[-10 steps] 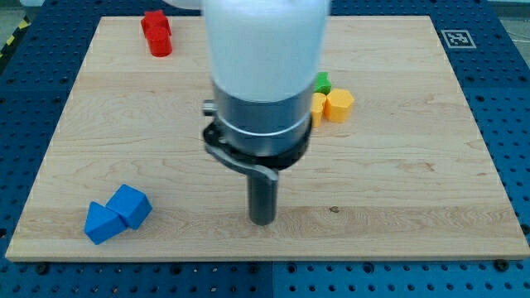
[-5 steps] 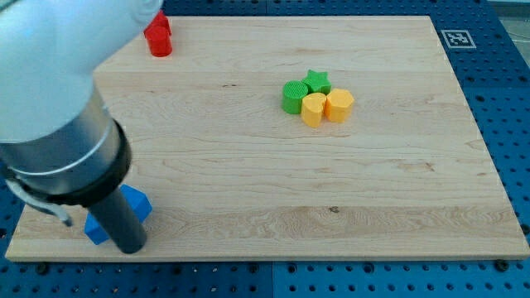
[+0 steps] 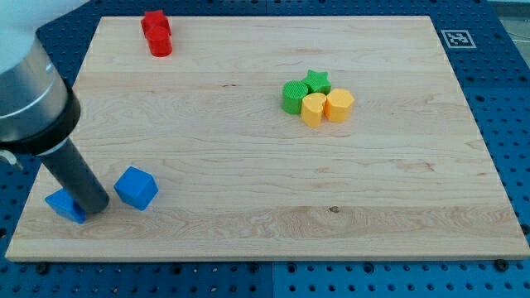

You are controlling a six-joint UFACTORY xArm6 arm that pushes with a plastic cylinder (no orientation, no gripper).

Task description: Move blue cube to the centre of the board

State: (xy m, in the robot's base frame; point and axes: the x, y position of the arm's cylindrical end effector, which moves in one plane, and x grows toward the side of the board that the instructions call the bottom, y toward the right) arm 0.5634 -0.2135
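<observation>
Down in the view's bottom-left corner, my tip (image 3: pixel 96 206) is sitting on the wooden board (image 3: pixel 248 190), wedged in between two blue blocks. The rod is leaning up and away toward the view's top left, where the thick grey and white body of the arm (image 3: pixel 29 91) is filling that corner. There are no jaws on this tool to open or close; it is a plain dark rod, and it is gripping nothing, only touching or nearly touching the blocks beside it.

The blue cube (image 3: pixel 136 188) is lying just to the right of my tip, turned a little so one corner is pointing toward the view's bottom. It is resting well to the left of and below the middle of the board. The other blue block (image 3: pixel 65 204) is sitting just left of my tip, partly hidden behind the rod, so its shape is not showing clearly.

Right of the board's middle and toward the view's top, four blocks are huddling in one tight group: a green round block (image 3: pixel 293 97), a green star (image 3: pixel 316 81) just above and right of it, a yellow block (image 3: pixel 313 109) below the star, and a second yellow block (image 3: pixel 339 105) touching its right side. Two red blocks (image 3: pixel 156 33) are standing pressed together near the board's top edge, toward the left. A black-and-white marker tag (image 3: pixel 457 38) is sticking to the blue pegboard table (image 3: pixel 505 99) beyond the board's top-right corner.
</observation>
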